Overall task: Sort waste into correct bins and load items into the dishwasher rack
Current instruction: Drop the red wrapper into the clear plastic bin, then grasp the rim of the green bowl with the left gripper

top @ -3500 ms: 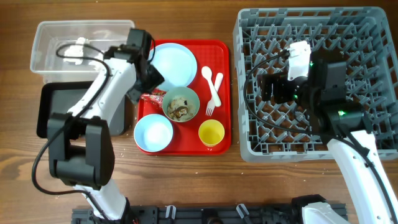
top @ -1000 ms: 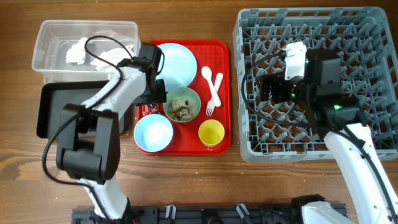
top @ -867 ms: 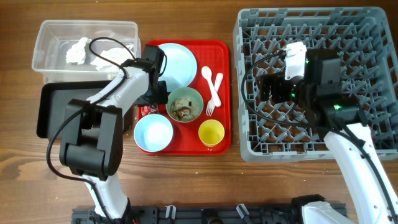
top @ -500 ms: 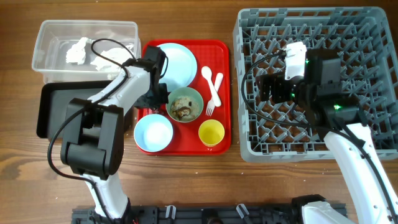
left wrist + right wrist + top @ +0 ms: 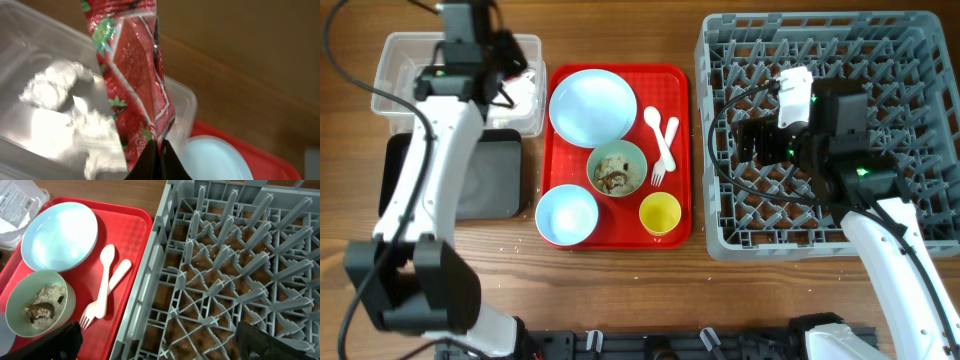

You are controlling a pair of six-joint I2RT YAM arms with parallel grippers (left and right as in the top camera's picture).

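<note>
My left gripper [image 5: 160, 150] is shut on a red printed wrapper [image 5: 135, 75], which hangs over the clear tub [image 5: 30, 45] beside crumpled white napkins [image 5: 50, 90]. From above, that gripper [image 5: 508, 62] sits over the tub's right end [image 5: 400, 60]. The black tray [image 5: 495, 175] lies just below the tub. On the red tray [image 5: 678, 90] are the light blue plate [image 5: 592, 107], the green bowl [image 5: 617, 170] with brown scraps, the blue bowl [image 5: 567, 214], the yellow cup [image 5: 660, 213], the spoon [image 5: 653, 122] and the fork [image 5: 660, 170]. My right gripper [image 5: 160, 345] stands open and empty above the grey rack [image 5: 240, 255].
The rack [image 5: 920, 100] fills the table's right side, and its left wall stands close to the red tray's edge. My right arm reaches in over the rack's middle. Bare wooden table [image 5: 620, 30] shows along the far side and at the near left.
My left gripper shut on the wrapper beside the green bowl, then lifted it up and to the left, over the clear tub. The right arm has not moved.
</note>
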